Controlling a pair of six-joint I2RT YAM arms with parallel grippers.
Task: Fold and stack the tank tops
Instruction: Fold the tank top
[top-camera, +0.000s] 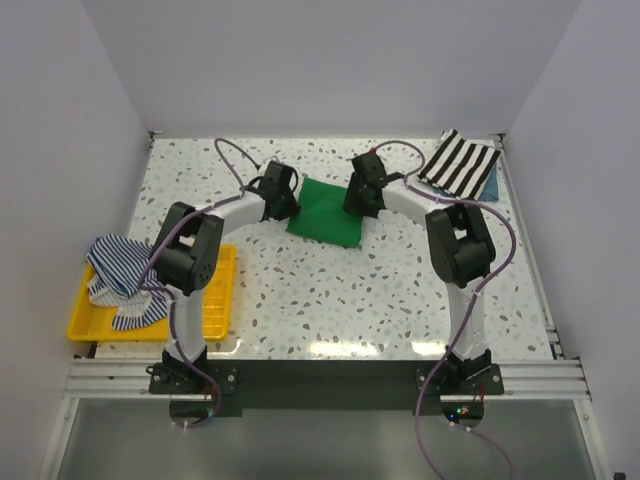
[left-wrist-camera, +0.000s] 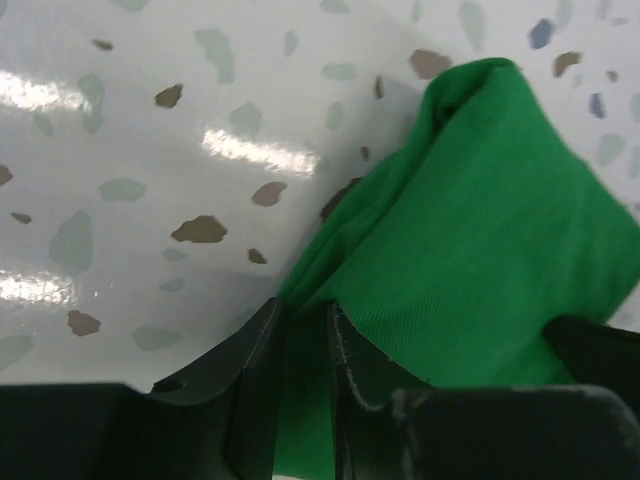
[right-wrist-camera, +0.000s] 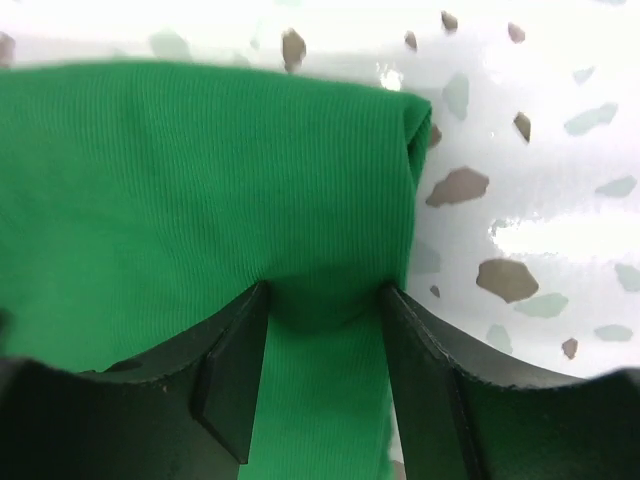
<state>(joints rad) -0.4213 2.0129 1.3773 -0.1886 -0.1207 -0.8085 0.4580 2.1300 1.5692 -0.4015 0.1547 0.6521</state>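
Observation:
The bright green tank top (top-camera: 326, 214) lies folded into a small rectangle at the middle back of the table. My left gripper (top-camera: 291, 206) is at its left edge, and in the left wrist view its narrow jaws (left-wrist-camera: 303, 308) are shut on a fold of the green cloth (left-wrist-camera: 480, 230). At the top's right edge is my right gripper (top-camera: 361, 205). It (right-wrist-camera: 323, 292) stands half open, fingers apart and pressed onto the green cloth (right-wrist-camera: 200, 180) near its corner. The navy-and-white striped tank top (top-camera: 118, 272) lies crumpled in the tray at the left.
The yellow plastic tray (top-camera: 218, 290) sits at the table's left front edge. A folded cloth with bold black-and-white stripes (top-camera: 460, 162) rests on something blue at the back right corner. White walls close in the table on three sides.

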